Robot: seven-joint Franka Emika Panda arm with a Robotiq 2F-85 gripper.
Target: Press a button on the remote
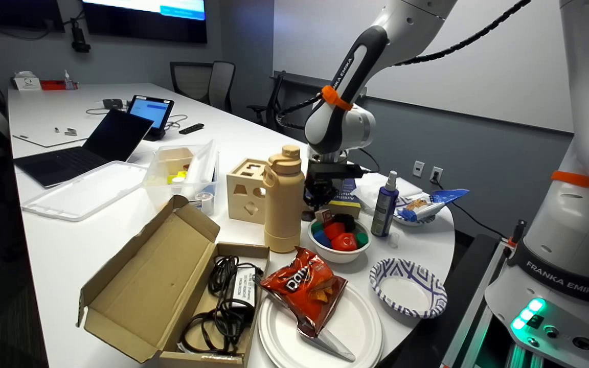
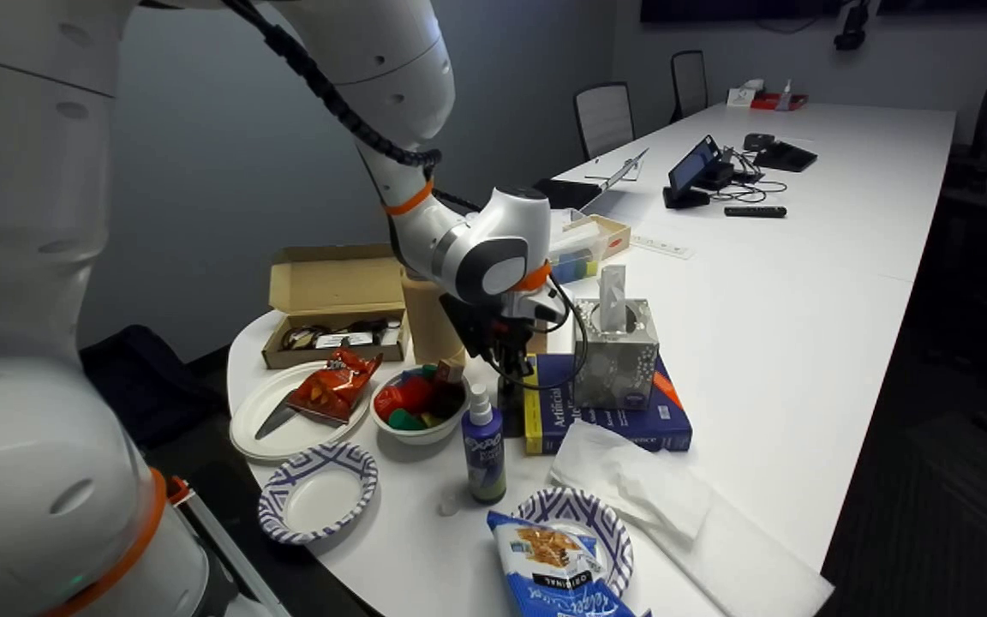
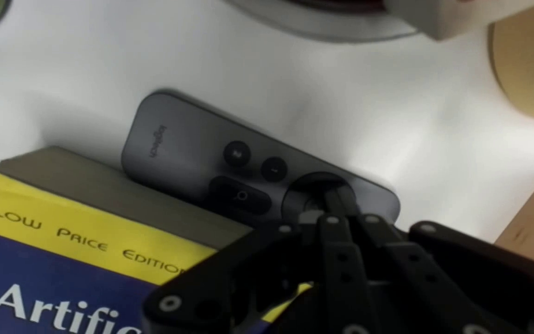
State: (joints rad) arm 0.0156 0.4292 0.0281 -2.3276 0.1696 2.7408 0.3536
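The tool [image 3: 340, 200], its fingers [image 3: 348, 202] together, pointed down at the round control [image 3: 296, 197] of a gray remote [image 3: 197, 139], which lay on the white desk [image 3: 248, 69] just beside a book [image 3: 91, 243] and near a bowl [image 1: 339, 256] of blocks [image 1: 344, 242]. Whether the fingers touched the remote was unclear.

Tan bottle [image 1: 282, 204] stands upright on the table [image 1: 51, 255]; wooden shape sorter [image 1: 238, 207] and bowl [image 1: 336, 256] of blocks [image 1: 344, 241] just beside it. Cardboard box [image 1: 146, 276] (lid open, cables [image 1: 232, 324] inside) near it, same for the red Doritos bag [image 1: 304, 286] on white plates [image 1: 275, 327]. Open laptop [image 1: 113, 135] well apart from it.
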